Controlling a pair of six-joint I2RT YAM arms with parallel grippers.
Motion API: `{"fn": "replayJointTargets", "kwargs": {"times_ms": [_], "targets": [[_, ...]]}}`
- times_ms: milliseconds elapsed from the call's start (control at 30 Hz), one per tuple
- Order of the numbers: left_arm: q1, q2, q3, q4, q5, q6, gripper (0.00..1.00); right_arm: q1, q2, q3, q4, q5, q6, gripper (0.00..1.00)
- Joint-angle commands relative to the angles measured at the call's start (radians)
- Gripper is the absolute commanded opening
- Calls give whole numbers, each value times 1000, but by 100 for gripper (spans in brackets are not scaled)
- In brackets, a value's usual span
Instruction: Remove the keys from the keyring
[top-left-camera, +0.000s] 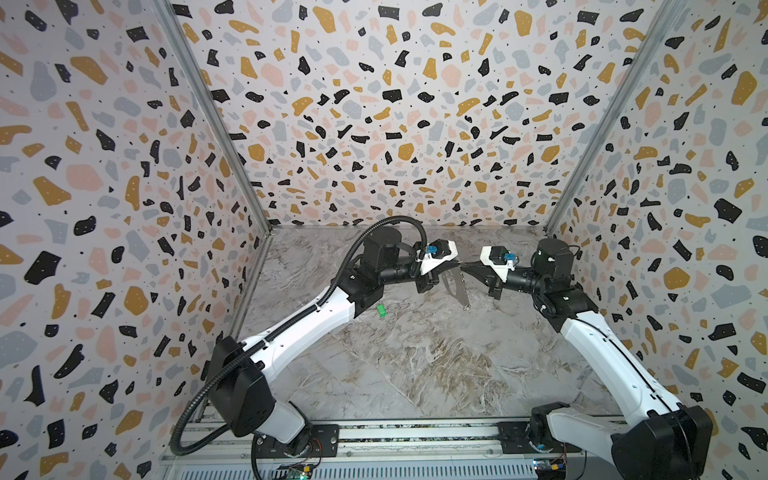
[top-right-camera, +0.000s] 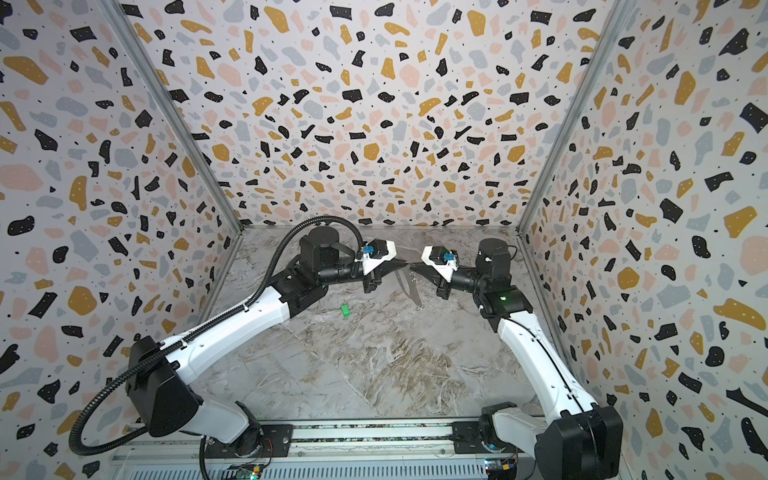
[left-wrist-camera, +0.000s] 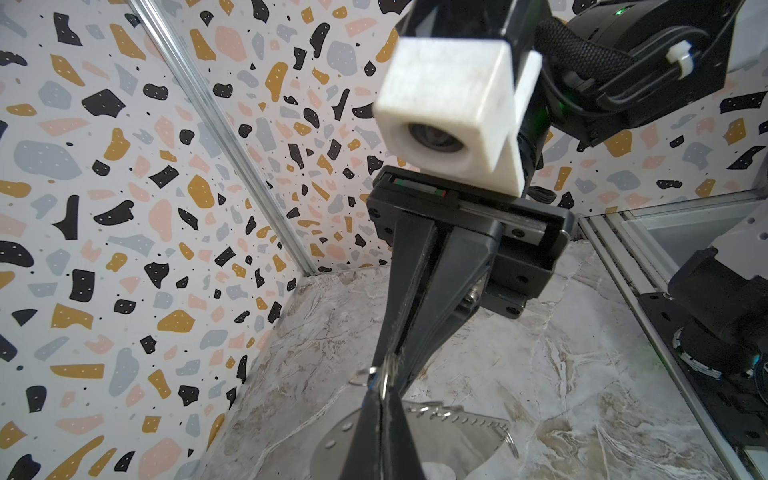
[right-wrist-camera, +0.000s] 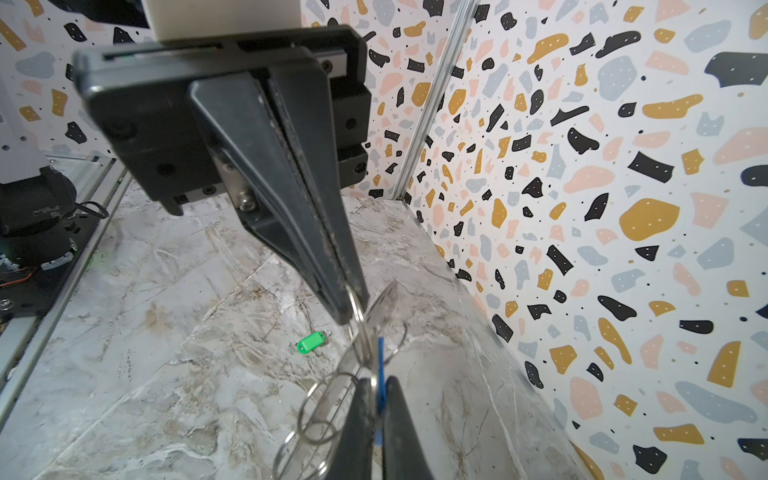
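Observation:
In both top views my two grippers meet tip to tip above the back of the floor. My left gripper (top-left-camera: 457, 264) (left-wrist-camera: 380, 401) is shut on a thin wire ring (left-wrist-camera: 384, 374) of the keyring. The keyring's flat plate (top-left-camera: 455, 286) (top-right-camera: 409, 287) (left-wrist-camera: 461, 436) hangs tilted below the tips. My right gripper (top-left-camera: 466, 266) (right-wrist-camera: 378, 386) is shut on the blue key (right-wrist-camera: 380, 357), seen edge-on between its fingers (right-wrist-camera: 401, 415). More wire rings (right-wrist-camera: 318, 409) dangle beside them. The green key (top-left-camera: 380, 310) (top-right-camera: 344, 310) (right-wrist-camera: 311, 342) lies loose on the floor, left of the plate.
A marble-patterned floor (top-left-camera: 415, 365) is enclosed by terrazzo-patterned walls (top-left-camera: 124, 187) on the left, back and right. A metal rail (top-left-camera: 415, 432) carrying both arm bases runs along the front edge. The left arm's black cable loop (top-left-camera: 187, 415) hangs at the front left.

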Motion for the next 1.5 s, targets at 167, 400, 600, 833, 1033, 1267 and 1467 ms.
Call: {"fn": "replayJointTargets", "kwargs": {"times_ms": [167, 400, 600, 833, 1033, 1267, 1467], "targets": [[5, -43, -30, 140, -43, -45, 0, 31, 12, 62, -79, 73, -60, 0], [5, -48, -44, 140, -66, -51, 0, 46, 14, 71, -85, 107, -74, 0], [5, -50, -50, 172, -79, -59, 0, 45, 12, 69, -92, 141, -71, 0], [12, -60, -41, 91, -131, -27, 0, -13, -11, 8, 47, 202, 47, 0], [24, -61, -51, 77, -145, -32, 0, -45, -10, -39, 100, 252, 92, 0], [44, -48, -80, 69, -163, -57, 0, -65, -14, -133, 151, 349, 119, 0], [67, -12, -144, 118, -172, -105, 0, -64, 47, -211, 132, 431, 91, 0]]}}
